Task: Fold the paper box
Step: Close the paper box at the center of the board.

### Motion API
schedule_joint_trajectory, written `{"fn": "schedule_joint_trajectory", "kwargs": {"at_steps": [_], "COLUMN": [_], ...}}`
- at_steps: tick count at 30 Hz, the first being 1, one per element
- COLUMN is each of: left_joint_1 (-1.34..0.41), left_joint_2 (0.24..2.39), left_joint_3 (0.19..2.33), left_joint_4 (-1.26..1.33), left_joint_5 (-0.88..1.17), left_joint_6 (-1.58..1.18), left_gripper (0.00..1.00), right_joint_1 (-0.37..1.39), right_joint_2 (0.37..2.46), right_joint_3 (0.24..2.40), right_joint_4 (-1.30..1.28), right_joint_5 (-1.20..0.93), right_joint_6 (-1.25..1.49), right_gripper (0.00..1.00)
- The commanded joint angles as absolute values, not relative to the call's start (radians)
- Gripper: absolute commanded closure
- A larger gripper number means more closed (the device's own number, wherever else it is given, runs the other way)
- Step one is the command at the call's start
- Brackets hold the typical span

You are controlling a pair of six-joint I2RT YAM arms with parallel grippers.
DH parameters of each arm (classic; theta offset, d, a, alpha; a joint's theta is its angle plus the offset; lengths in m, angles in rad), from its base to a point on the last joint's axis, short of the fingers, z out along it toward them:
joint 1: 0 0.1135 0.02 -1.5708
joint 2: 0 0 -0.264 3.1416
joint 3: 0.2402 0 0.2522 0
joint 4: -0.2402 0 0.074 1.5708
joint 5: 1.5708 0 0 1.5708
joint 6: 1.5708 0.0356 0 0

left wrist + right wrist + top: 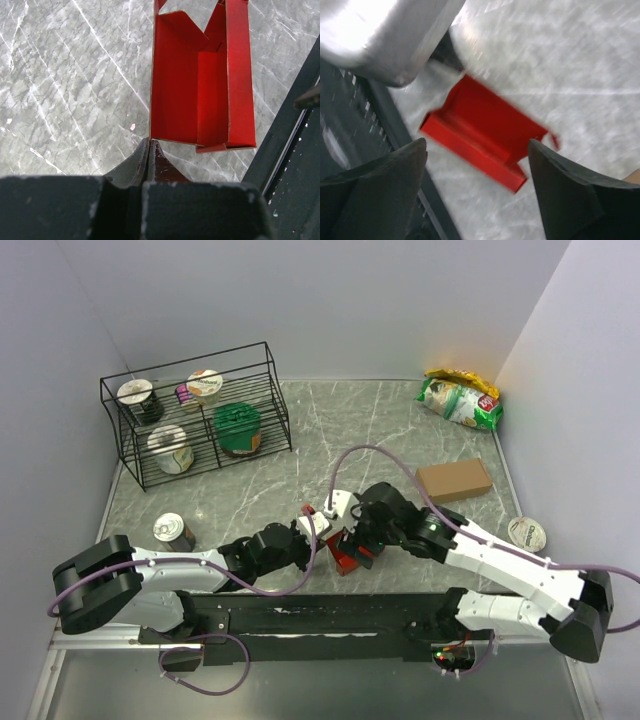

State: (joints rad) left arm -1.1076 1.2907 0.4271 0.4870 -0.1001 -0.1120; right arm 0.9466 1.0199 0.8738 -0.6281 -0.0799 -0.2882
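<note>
the paper box [200, 80] lies on the grey veined table [400, 430], just beside the black rail [330, 612] at the near edge and between the two arms, and it is only half formed: one long side is folded up into a wall, while the far end shows loose flaps. the left gripper [150, 150] has its jaws pressed together at the near corner of the card and, as far as its own camera shows, pinches a thin edge there as an anchor. the right gripper [477, 145] hangs over the box with its jaws spread wide, one finger out to each side of the long body (this view is blurred, so i cannot tell whether either pad touches the card). the step in hand looks like raising and closing the remaining walls. to do it well, the left pinch should hold firm without dragging the box toward the rail, and the right fingers should come down square to the creases, so the card bends along its scored lines and not across a panel. closing slowly matters, since thin card buckles if squeezed off the crease
</note>
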Motion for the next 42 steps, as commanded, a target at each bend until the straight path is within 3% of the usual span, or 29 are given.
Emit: {"fn": "schedule_joint_trajectory", "kwargs": {"at_steps": [1, 6, 10, 12, 16, 27, 42], "left_joint_1": [-1.108, -1.106, -1.108, -1.106, -1.104, -1.100, -1.088], "left_joint_2": [1.278, 1.281, 1.282, 1.289, 1.302, 1.315, 1.335], "left_joint_3": [0.466, 0.466, 0.468, 0.474, 0.482, 0.477, 0.477], "left_joint_4": [0.480, 0.480, 0.480, 0.474, 0.469, 0.482, 0.502], "left_joint_5": [-0.080, -0.078, -0.078, -0.075, -0.077, -0.078, -0.046], "left_joint_6": [-0.089, -0.092, -0.089, -0.086, -0.081, -0.086, -0.081], "left_gripper": [0.99, 0.99, 0.99, 0.99, 0.99, 0.99, 0.99], "right_joint_1": [0.969, 0.969, 0.968, 0.979, 0.965, 0.914, 0.834], "right_joint_2": [1.087, 1.095, 1.097, 1.138, 1.245, 1.281, 1.423], "right_joint_3": [0.956, 1.014, 0.983, 0.980, 1.037, 1.025, 0.988], "right_joint_4": [-0.855, -0.922, -0.902, -0.910, -0.979, -0.965, -0.655], "right_joint_5": [-0.118, -0.179, -0.268, -0.244, -0.239, -0.330, -0.230], "right_joint_6": [-0.242, -0.138, -0.020, -0.006, -0.003, 0.067, 0.095], "right_gripper": [0.22, 0.38, 0.39, 0.44, 0.46, 0.49, 0.53]}}
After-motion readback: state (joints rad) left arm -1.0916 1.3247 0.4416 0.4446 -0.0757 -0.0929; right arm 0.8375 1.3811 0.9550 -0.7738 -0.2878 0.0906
